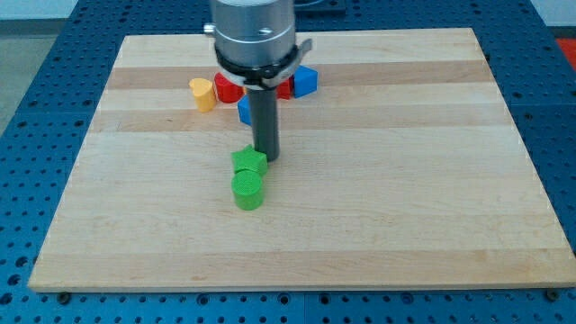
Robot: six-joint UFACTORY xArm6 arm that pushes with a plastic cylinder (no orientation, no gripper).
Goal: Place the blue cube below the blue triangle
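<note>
My tip (pixel 267 158) rests on the board just right of a green block (pixel 247 162) and touches or nearly touches it. A blue block (pixel 243 111) sits above the tip, at the rod's left edge and partly hidden by it, so its shape is unclear. A second blue block (pixel 306 80), triangular, lies at the upper right of the rod, next to a red block (pixel 285 88). The arm's body hides the space between the blocks at the top.
A yellow block (pixel 202 94) and another red block (pixel 227 87) sit left of the rod near the view's top. A green cylinder (pixel 247 191) lies directly below the green block, touching it. The wooden board (pixel 432 180) rests on a blue surface.
</note>
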